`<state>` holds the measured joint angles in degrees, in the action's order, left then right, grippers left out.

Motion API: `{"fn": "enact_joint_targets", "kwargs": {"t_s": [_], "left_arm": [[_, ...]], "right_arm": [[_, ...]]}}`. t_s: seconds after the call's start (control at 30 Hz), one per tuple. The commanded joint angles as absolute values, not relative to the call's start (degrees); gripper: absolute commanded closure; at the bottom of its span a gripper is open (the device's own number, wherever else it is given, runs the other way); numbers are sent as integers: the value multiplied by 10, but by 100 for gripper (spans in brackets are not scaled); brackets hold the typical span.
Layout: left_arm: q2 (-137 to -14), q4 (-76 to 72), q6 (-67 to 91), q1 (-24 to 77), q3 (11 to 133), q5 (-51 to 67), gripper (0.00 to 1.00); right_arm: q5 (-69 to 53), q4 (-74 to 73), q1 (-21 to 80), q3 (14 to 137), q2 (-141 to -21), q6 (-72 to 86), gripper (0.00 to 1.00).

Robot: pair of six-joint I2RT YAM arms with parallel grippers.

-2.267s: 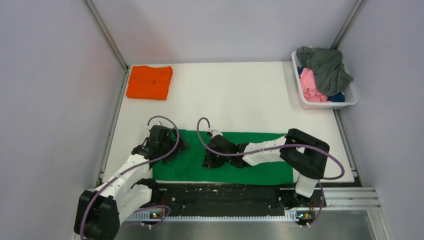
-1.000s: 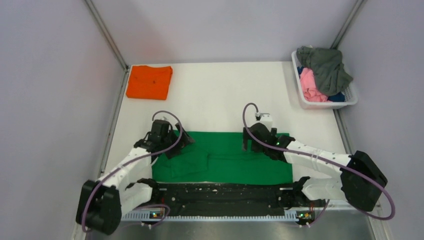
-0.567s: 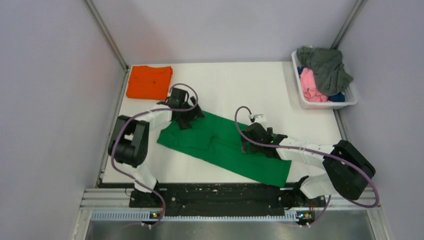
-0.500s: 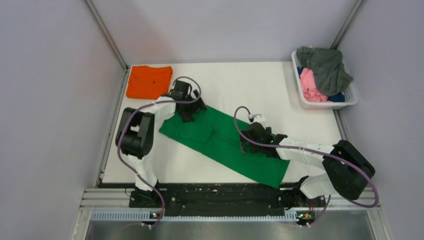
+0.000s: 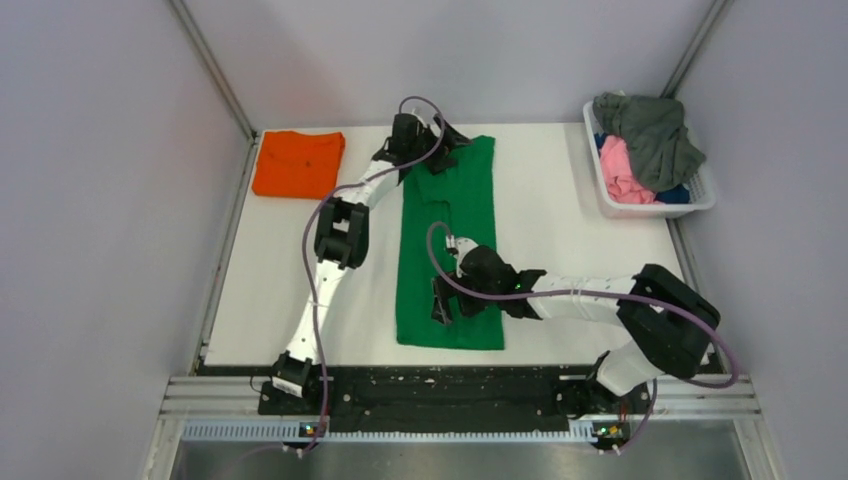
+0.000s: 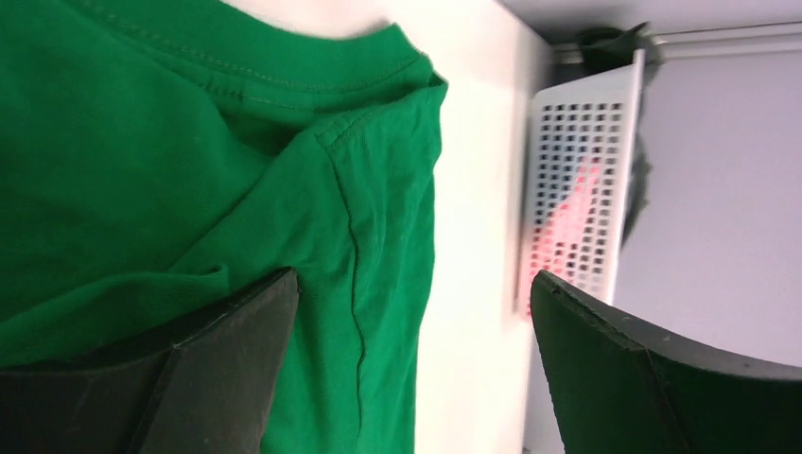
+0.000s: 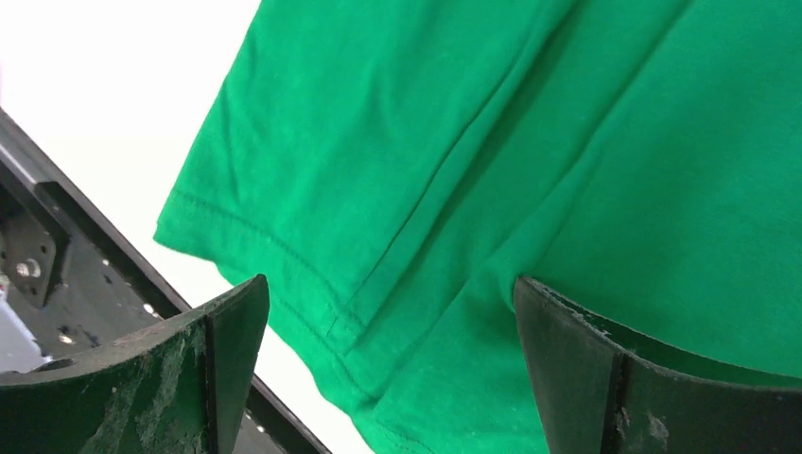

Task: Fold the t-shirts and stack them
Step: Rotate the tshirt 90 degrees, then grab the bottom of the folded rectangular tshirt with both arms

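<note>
Top external: find the green t-shirt (image 5: 447, 250), a long strip left of the white basket (image 5: 655, 208), left gripper (image 5: 428, 158) at the end level with that basket, right gripper (image 5: 443, 300) at the end farthest from it, both wide and empty. Pinch all layers squarely, then fold end to end, edges aligned.

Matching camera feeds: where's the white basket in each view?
Top external: white basket at the far right, in the upper half.
Left wrist: basket right of centre, only its mesh wall showing.
Right wrist: not in it.
Shared landmark: the green t-shirt, in all three.
</note>
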<state>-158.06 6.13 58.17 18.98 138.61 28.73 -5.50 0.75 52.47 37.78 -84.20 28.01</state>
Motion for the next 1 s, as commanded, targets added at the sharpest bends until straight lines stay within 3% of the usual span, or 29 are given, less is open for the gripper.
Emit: {"fn": "enact_joint_targets", "kwargs": {"t_s": [0.0, 0.27, 0.6, 0.7, 0.87, 0.97], "left_arm": [[-1647, -49, 661, 203, 1415, 263, 1], [-1600, -11, 626, 207, 1411, 209, 1], [-1295, 173, 485, 216, 1252, 183, 1], [-1157, 242, 438, 233, 1095, 138, 1], [-905, 202, 422, 311, 727, 23, 1], [-799, 196, 451, 337, 569, 6, 1]], "right_arm": [[-105, 24, 534, 431, -883, 302, 1], [-36, 7, 534, 431, -813, 317, 1], [119, -174, 531, 403, -651, 361, 1], [156, -226, 524, 380, -596, 407, 1], [147, -223, 517, 296, -523, 456, 1], [127, -223, 513, 273, -501, 449, 2]]}}
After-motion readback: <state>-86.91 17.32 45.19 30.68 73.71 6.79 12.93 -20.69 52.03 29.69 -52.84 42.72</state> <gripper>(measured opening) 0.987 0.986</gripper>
